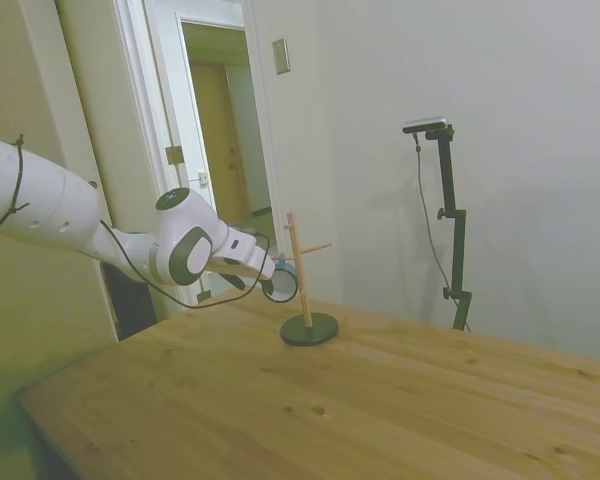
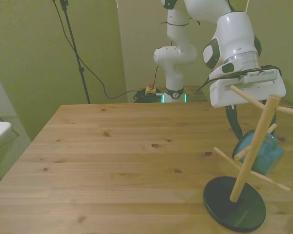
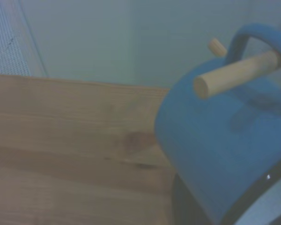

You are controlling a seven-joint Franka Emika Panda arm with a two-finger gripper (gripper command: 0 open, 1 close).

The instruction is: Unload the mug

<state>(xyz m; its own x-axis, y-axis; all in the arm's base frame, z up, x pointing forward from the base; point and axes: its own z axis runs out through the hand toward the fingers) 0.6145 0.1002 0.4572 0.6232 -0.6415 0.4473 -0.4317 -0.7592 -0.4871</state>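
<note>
The pale blue mug hangs by its loop handle on a peg of the wooden pegged stand, on the front view's right. In the side view the mug shows its dark rim and whitish inside, facing the camera. My gripper is open and has moved in just behind the mug, with one dark finger showing beside it. The other finger is hidden behind the stand's post. In the side view the gripper is right at the mug's left edge. The wrist view shows the mug close up, with a peg through its handle.
The stand's dark round base sits near the table's front edge in the front view, with several pegs sticking out at angles. Bare wooden table stretches toward the front view's left. A doorway lies behind the arm.
</note>
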